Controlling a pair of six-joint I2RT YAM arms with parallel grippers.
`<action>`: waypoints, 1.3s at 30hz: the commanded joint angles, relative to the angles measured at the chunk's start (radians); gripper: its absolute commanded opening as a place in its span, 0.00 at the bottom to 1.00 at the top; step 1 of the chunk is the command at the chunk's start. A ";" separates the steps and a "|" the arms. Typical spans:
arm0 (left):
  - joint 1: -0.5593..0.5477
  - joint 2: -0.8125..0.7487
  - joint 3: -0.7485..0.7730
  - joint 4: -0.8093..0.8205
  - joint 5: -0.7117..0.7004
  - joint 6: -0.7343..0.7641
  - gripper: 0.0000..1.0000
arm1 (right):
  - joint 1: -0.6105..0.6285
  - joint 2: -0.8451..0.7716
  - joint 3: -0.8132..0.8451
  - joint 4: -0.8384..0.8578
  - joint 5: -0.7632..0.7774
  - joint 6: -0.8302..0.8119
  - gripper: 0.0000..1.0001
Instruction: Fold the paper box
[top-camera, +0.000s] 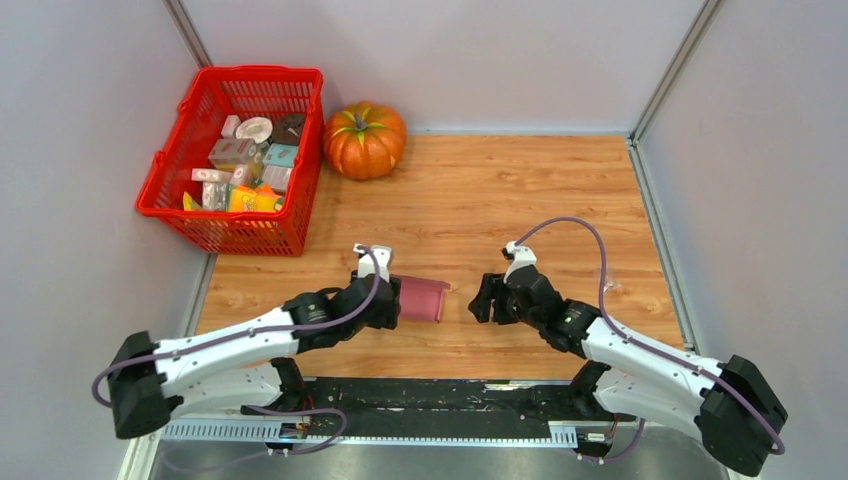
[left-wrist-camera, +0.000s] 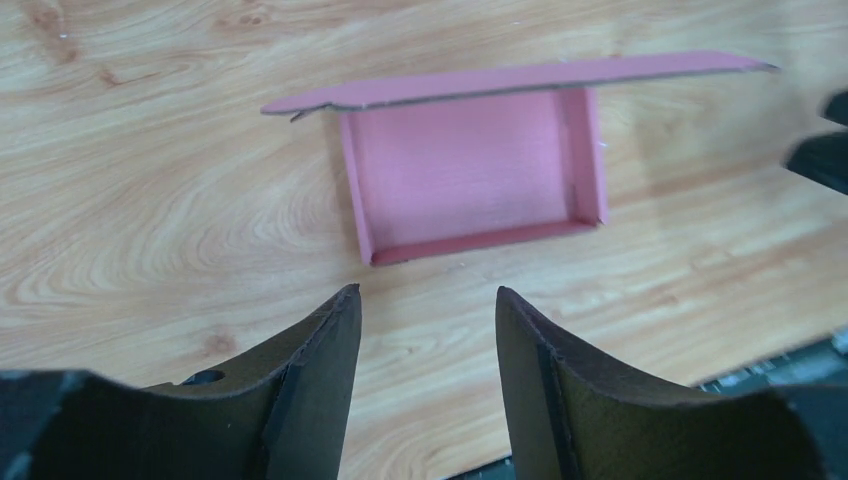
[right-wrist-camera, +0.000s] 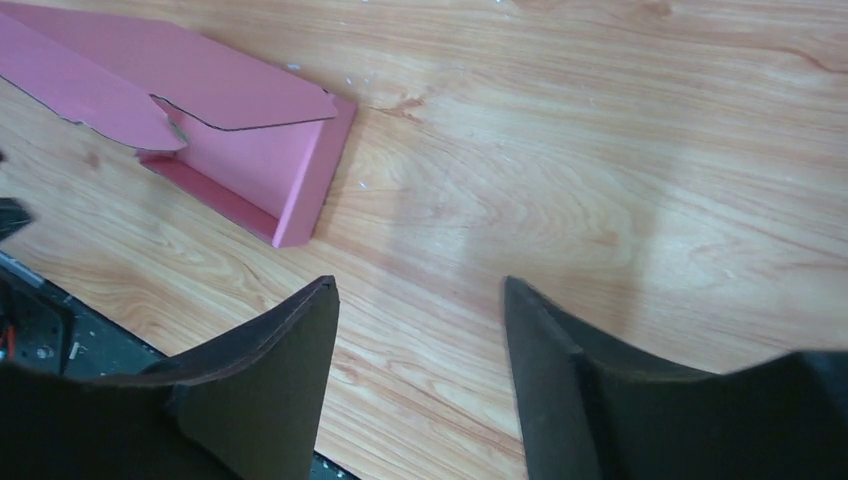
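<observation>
The paper box (top-camera: 422, 299) lies on the tabletop (top-camera: 520, 190) close to its near edge, about midway along it (tray formed, lid flap raised). My left tool (left-wrist-camera: 428, 300) stands open just beside it, holding nothing; my right tool (right-wrist-camera: 420, 290) gapes empty too, a little apart.

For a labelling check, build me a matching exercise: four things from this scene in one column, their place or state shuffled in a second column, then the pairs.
1. paper box
2. pumpkin
3. red basket
4. left gripper

A. open, holding nothing
B. far left, full of small packages
C. pink, folded into a tray, lid flap not closed
D. right beside the basket, at the far edge

Pairs: 1-C, 2-D, 3-B, 4-A
</observation>
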 joint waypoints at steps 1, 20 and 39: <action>0.025 -0.252 -0.069 0.024 0.142 0.086 0.61 | -0.034 0.025 0.098 -0.087 0.010 -0.046 0.70; 0.066 -0.429 0.180 -0.097 0.441 0.350 0.66 | -0.719 0.331 0.524 -0.479 -0.007 -0.011 1.00; 0.065 -0.676 0.052 -0.059 0.593 0.372 0.68 | -1.282 0.526 0.504 -0.423 -0.210 -0.045 0.99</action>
